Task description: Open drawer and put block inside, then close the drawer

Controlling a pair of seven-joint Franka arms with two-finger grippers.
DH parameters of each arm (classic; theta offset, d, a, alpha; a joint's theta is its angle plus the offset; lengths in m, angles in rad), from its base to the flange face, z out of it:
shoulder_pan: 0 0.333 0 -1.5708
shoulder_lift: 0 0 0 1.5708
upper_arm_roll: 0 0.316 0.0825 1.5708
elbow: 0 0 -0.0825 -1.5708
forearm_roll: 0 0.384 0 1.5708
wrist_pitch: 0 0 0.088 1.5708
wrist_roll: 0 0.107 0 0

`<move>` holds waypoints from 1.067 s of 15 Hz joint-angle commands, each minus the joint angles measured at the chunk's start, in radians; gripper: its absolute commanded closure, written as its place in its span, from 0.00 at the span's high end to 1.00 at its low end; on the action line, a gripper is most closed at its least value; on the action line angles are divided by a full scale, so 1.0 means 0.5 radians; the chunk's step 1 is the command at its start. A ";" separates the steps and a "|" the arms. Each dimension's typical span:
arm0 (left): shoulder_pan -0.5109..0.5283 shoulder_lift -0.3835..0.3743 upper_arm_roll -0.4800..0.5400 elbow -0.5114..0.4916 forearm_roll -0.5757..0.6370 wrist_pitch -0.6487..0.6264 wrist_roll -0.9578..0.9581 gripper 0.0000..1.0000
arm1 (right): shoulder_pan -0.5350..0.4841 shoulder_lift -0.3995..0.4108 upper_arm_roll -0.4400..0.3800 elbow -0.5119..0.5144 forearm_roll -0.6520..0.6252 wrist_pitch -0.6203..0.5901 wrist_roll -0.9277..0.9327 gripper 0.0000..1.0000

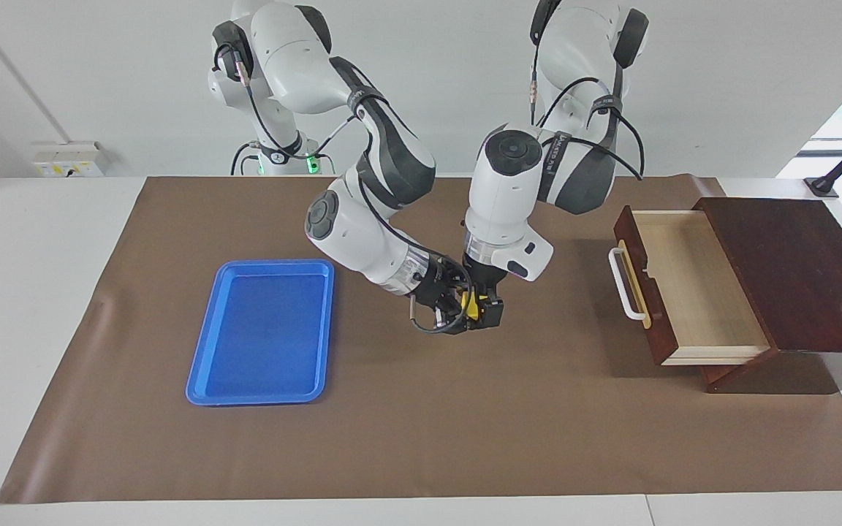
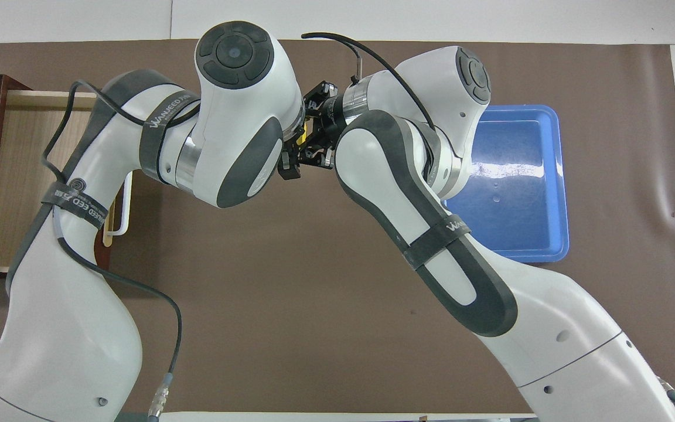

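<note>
Brown surface: right gripper jaws hold the small yellow cube; left gripper jaws, wide around it, should squeeze first.

Blue tray flat on brown mat, toward right arm's end.

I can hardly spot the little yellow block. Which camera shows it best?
The facing view: the block shows as a yellow patch between the two end effectors, above the mat. In the overhead view only a sliver shows beside the left arm's wrist.
</note>
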 commanded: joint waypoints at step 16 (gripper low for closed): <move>-0.030 0.013 0.035 0.004 0.081 -0.049 -0.022 0.00 | 0.001 -0.004 0.004 -0.057 0.024 0.097 0.074 0.61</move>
